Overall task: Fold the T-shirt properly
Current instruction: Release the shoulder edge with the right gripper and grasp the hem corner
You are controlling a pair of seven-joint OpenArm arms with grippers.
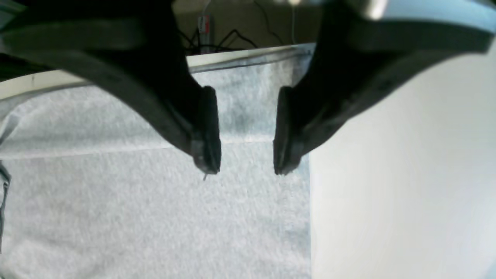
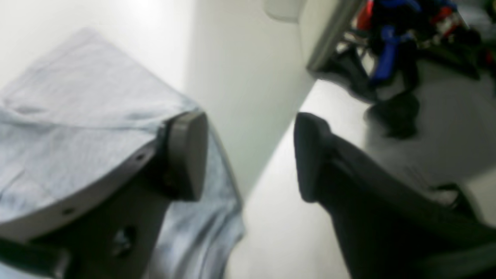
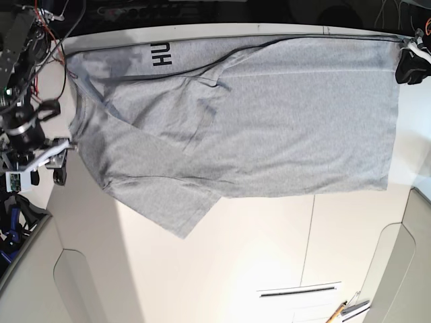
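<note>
the t-shirt (image 3: 269, 114) is spread across the table (image 3: 236, 269), one sleeve folded in. the left gripper (image 1: 247, 162), jaws apart, is held over the hem corner; the right gripper (image 2: 250, 155), also apart, beside the collar. both edges should be pinched squarely before lifting.

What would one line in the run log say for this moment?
T-shirt: spread on table, partly folded | left hand: open, over hem | right hand: open, at collar edge
</note>
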